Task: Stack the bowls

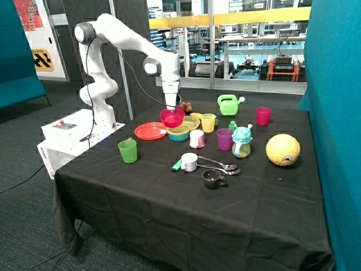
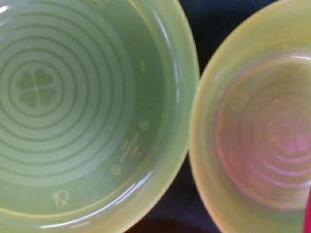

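The pink-red bowl (image 1: 172,117) hangs tilted just above the table, and my gripper (image 1: 171,105) is shut on its far rim from above. Right below it stands the bright blue bowl (image 1: 179,136) with the pale yellow bowl (image 1: 178,130) sitting inside it. In the wrist view the pale yellow bowl (image 2: 262,131) lies beside the yellow-green plate (image 2: 73,111) with a clover mark. Only a pink sliver of the held bowl (image 2: 307,213) shows at that picture's edge. My fingers do not show in the wrist view.
An orange-red plate (image 1: 150,131) lies beside the bowls, and the yellow-green plate (image 1: 192,120) and a yellow cup (image 1: 208,122) are behind them. A green cup (image 1: 128,151), white-pink cup (image 1: 197,138), purple cup (image 1: 224,139), spoons (image 1: 220,165) and a yellow ball (image 1: 282,149) stand nearer the front.
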Robot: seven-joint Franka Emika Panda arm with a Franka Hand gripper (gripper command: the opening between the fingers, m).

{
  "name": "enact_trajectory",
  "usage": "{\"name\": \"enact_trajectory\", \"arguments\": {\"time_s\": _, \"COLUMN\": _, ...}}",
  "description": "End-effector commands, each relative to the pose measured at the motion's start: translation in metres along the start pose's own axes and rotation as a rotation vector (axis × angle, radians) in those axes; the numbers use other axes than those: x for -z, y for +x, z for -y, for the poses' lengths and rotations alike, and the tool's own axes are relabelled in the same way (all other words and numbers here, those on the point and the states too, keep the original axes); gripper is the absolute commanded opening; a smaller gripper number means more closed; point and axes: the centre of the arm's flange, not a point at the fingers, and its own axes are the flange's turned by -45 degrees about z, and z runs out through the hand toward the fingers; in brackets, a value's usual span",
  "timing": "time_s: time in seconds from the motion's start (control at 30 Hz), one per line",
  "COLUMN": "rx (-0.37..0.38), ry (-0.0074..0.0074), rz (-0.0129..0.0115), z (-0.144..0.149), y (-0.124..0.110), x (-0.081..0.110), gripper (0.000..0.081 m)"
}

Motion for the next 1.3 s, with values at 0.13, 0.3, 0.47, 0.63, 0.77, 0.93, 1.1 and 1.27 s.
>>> {"name": "enact_trajectory", "arguments": {"time_s": 0.13, "rx": 0.034, "ry": -0.0014, "rz": -0.0028, "z": 0.016, "y": 0.003, "x": -0.017, "gripper": 0.0}}
{"name": "enact_trajectory", "arguments": {"time_s": 0.3, "rx": 0.045, "ry": -0.0015, "rz": -0.0028, "z": 0.018, "y": 0.009, "x": -0.021, "gripper": 0.0}}
{"name": "enact_trajectory", "arguments": {"time_s": 0.47, "rx": 0.039, "ry": -0.0015, "rz": -0.0028, "z": 0.013, "y": 0.017, "x": -0.025, "gripper": 0.0}}
{"name": "enact_trajectory", "arguments": {"time_s": 0.63, "rx": 0.027, "ry": -0.0014, "rz": -0.0028, "z": 0.005, "y": 0.022, "x": -0.028, "gripper": 0.0}}
{"name": "enact_trajectory", "arguments": {"time_s": 0.77, "rx": 0.01, "ry": -0.0014, "rz": -0.0028, "z": -0.003, "y": 0.026, "x": -0.029, "gripper": 0.0}}
{"name": "enact_trajectory", "arguments": {"time_s": 0.93, "rx": -0.002, "ry": -0.0014, "rz": -0.0028, "z": -0.008, "y": 0.028, "x": -0.03, "gripper": 0.0}}
{"name": "enact_trajectory", "arguments": {"time_s": 1.1, "rx": -0.003, "ry": -0.0014, "rz": -0.0028, "z": -0.009, "y": 0.028, "x": -0.034, "gripper": 0.0}}
{"name": "enact_trajectory", "arguments": {"time_s": 1.27, "rx": 0.001, "ry": -0.0014, "rz": -0.0028, "z": -0.007, "y": 0.028, "x": -0.037, "gripper": 0.0}}
